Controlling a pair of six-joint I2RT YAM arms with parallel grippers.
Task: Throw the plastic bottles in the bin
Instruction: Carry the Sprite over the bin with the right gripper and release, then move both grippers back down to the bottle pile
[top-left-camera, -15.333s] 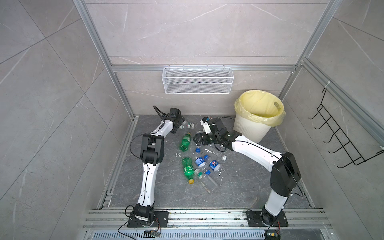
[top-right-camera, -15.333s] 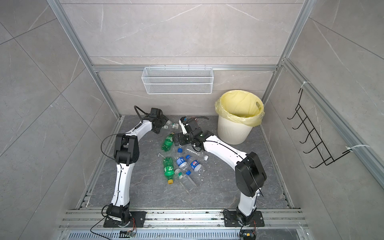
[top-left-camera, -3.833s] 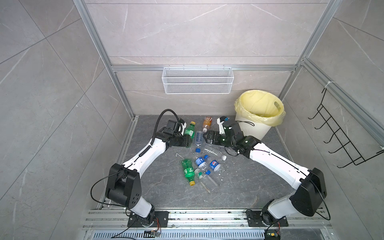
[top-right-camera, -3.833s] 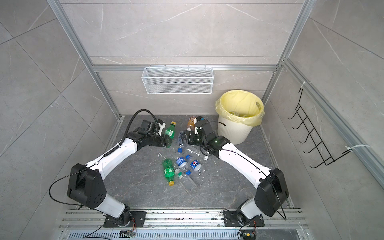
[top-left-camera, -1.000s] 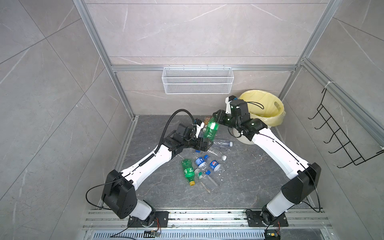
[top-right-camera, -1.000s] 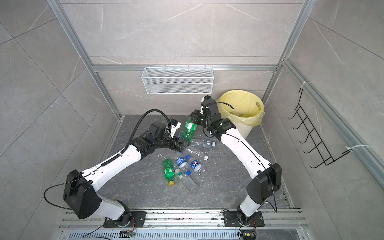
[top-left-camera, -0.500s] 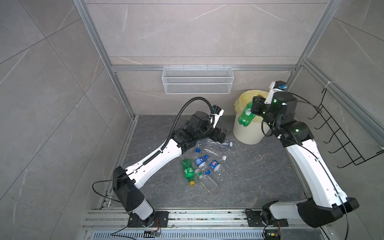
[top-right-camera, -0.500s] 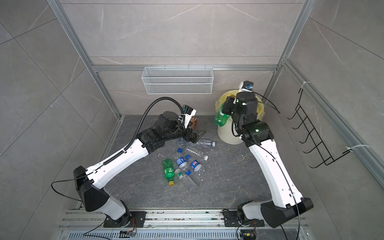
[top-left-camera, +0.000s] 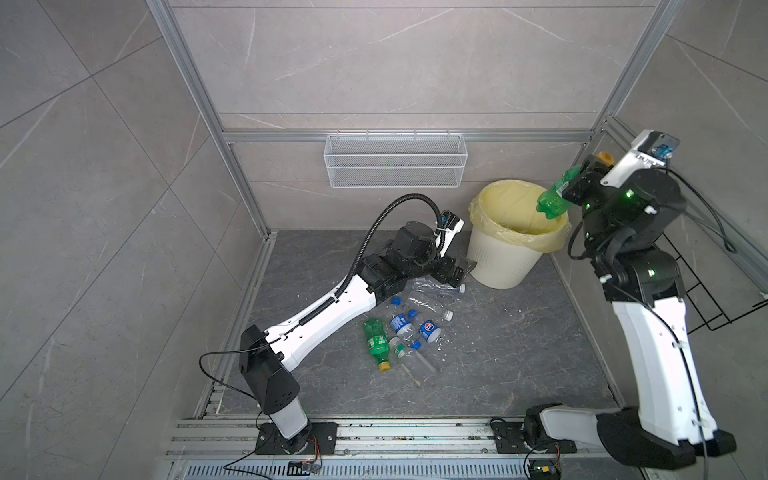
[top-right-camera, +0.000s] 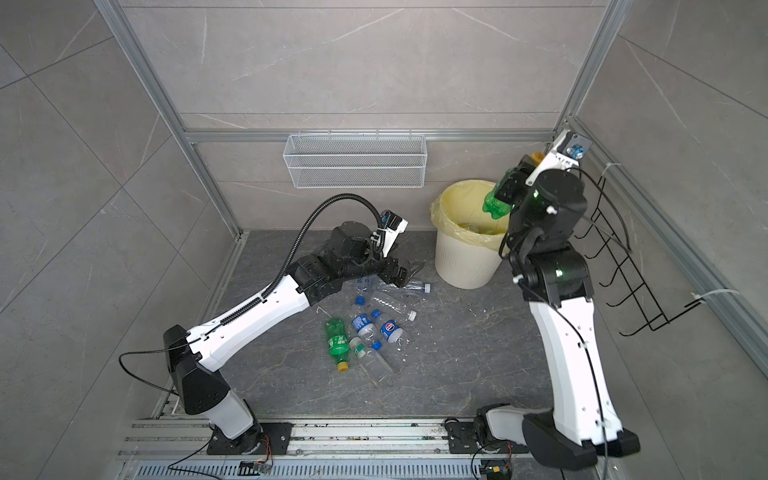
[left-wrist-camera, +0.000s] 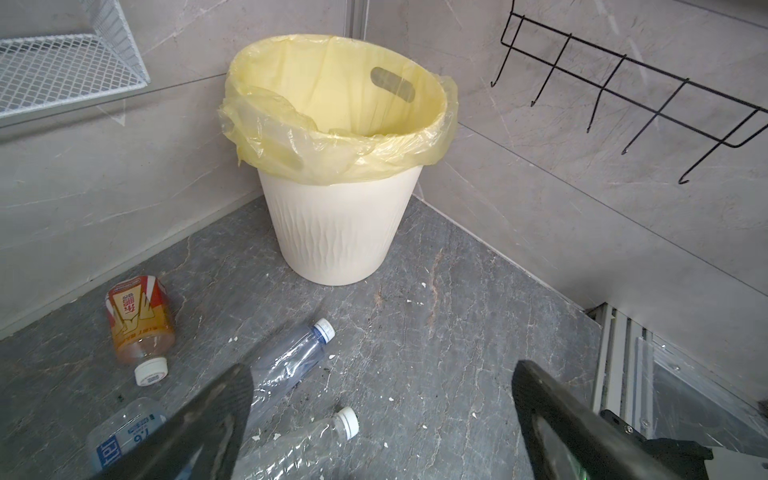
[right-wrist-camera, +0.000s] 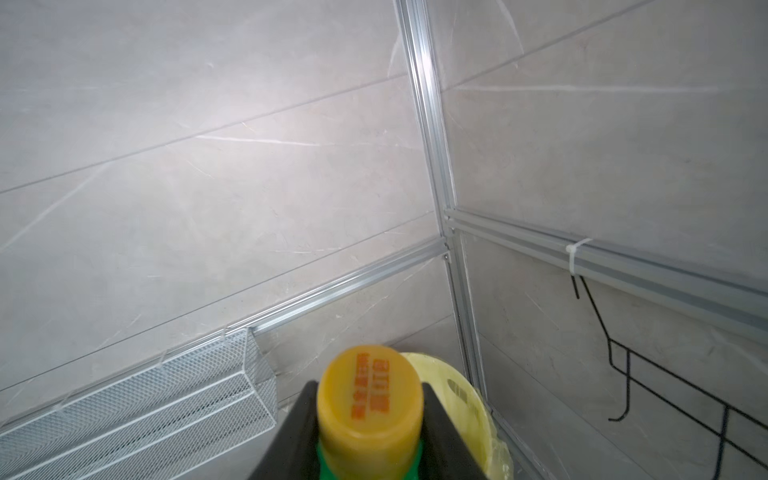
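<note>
You were running a robot test cell dressed up as a tiled room corner. Grey marble-look wall panels (top-left-camera: 374, 62) sat in a bare silver aluminium frame (top-left-camera: 274, 136) above a dark grey stone-look floor (top-left-camera: 498, 353). A white wire mesh basket (top-left-camera: 395, 166), a black wire hook rack (left-wrist-camera: 631, 59) and a round cream-white ribbed plastic bin (top-left-camera: 498, 266) with a pale yellow liner furnished it. The white-and-black left arm (top-left-camera: 324, 316) and right arm (top-left-camera: 648, 345) stood bolted to a slotted aluminium rail (top-left-camera: 415, 434) along the front.

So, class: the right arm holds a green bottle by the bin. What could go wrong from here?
1. The green bottle, held in the right gripper, hangs tilted over the edge of the bin, not its centre; dropped now, it might clip the rim and bounce out.
2. The open left gripper is held high above clear bottles and could scatter them if lowered.
</note>
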